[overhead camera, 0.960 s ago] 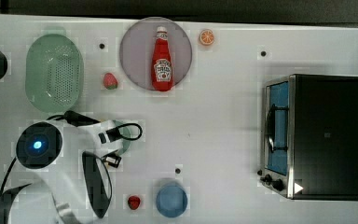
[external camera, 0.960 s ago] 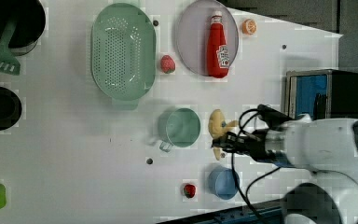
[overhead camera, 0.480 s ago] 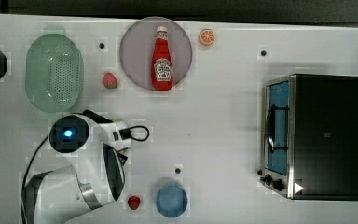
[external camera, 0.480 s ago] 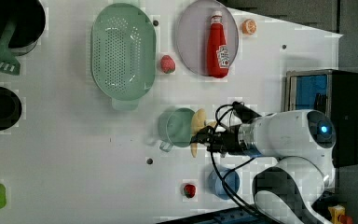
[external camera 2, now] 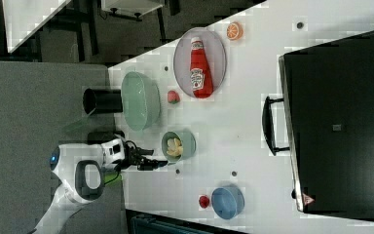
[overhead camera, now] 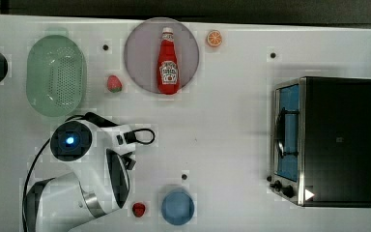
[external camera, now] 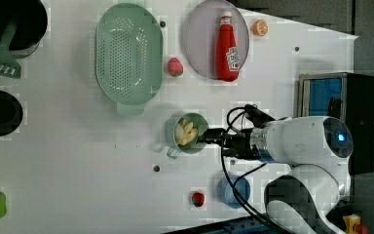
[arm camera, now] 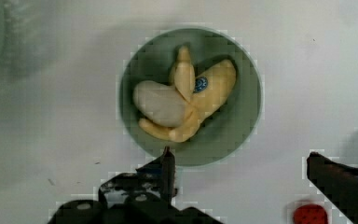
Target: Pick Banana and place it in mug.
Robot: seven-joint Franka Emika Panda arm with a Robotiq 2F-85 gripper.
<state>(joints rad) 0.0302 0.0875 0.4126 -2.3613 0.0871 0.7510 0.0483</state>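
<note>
Banana lies inside the mug, yellow peel flaps spread and the pale peeled part showing, a small blue sticker on one flap. It rests on the mug's bottom, touching nothing else. In the left view the banana shows as a pale yellow cluster within the dull green mug, which stands upright on the white worktop.

Pincer hangs above the mug's edge with its two dark fingers spread wide apart and nothing between them; one fingertip sits over the mug's rim, the other well off to the side. In the left view the pincer reaches the mug from the left view's right.

Around: pale-green colander just beyond the mug toward the left view's top; a strawberry beside the colander; lilac plate carrying a ketchup bottle; an orange slice near the plate. Blue cup and a second strawberry lie toward the left view's bottom. A toaster oven stands well apart at the top view's right.
</note>
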